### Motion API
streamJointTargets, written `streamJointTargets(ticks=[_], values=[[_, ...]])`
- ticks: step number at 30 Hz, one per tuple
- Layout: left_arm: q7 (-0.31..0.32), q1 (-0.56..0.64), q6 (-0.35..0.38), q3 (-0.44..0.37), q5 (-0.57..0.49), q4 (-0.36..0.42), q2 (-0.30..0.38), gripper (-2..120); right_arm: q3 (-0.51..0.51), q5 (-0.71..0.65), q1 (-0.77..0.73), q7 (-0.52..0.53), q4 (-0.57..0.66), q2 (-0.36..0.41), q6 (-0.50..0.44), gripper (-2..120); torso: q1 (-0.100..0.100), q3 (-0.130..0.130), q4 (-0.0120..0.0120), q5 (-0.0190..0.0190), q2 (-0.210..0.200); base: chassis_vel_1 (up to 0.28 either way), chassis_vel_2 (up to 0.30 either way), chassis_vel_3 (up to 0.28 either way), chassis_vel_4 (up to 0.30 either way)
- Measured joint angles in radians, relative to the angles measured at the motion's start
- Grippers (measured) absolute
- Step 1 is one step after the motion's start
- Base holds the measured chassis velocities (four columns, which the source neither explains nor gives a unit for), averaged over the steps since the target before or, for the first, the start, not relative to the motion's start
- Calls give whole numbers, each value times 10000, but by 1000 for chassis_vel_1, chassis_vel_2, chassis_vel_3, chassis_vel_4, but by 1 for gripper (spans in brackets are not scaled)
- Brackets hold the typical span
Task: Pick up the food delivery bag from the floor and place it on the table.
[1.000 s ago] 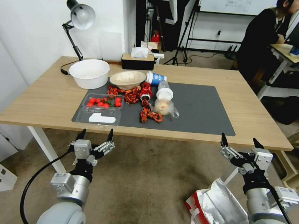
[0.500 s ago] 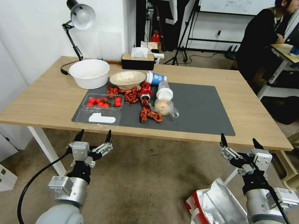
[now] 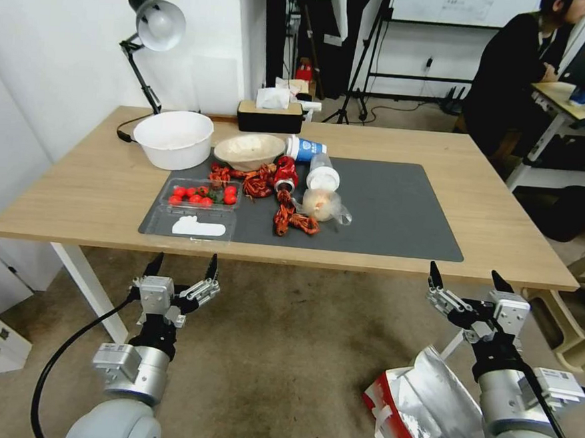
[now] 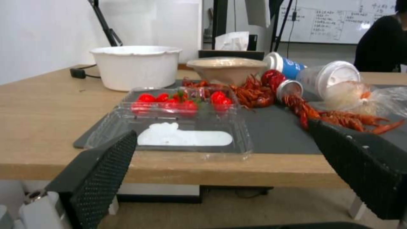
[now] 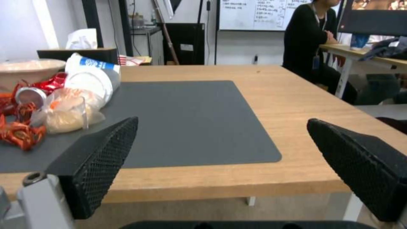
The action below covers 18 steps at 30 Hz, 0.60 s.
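Bag (image 3: 426, 405): unlifted on floor (image 3: 282, 372) at 5 o'clock, beside right gripper (image 3: 465, 284). Left gripper (image 3: 182, 266): idle, 7 o'clock. Fingers spread, empty. Table (image 3: 506, 220): placement outstanding.

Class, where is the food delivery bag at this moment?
In the head view the food delivery bag lies on the floor at the robot's right, below the table's front edge, beside the right arm, beneath the open right end effector.
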<state>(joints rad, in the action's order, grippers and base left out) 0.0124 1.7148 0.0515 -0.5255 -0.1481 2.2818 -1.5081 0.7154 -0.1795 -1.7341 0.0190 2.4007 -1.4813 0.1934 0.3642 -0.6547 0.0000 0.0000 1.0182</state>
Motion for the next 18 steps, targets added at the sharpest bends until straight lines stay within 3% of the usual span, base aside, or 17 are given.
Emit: streamJointTargets(ticks=[18], values=[[7,-22,-147,17,-17,-151,-43,100,-318,30,-24,-79,-187,69,-418,100,-411,534,0,0,-941,0,0,0,0]])
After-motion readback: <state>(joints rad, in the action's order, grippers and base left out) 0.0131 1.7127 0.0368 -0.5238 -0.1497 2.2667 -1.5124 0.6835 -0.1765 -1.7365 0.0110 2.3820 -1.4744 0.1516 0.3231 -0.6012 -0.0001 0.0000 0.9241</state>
